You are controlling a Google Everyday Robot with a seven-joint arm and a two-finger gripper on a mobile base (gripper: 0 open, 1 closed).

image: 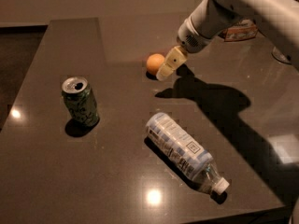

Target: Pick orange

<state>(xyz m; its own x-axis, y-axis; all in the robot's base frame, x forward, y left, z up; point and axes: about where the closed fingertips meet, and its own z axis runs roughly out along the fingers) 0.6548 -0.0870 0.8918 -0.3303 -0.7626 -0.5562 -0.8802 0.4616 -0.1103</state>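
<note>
We see the hand [167, 67] poised just beside the orange [154, 63], toward the far edge of the surface [56, 181]; it is fully open, and we judge the approach unfinished, with enclosing and gripping the fruit next.

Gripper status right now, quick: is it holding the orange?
Gripper: close beside the orange; open, not holding it.

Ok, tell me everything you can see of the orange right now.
The orange is small, round and plain orange, with smooth, matte-looking skin. It rests on the dark table, toward the far side. The gripper is close against its right side in the view, overlapping that edge; whether they touch cannot be told.
</note>
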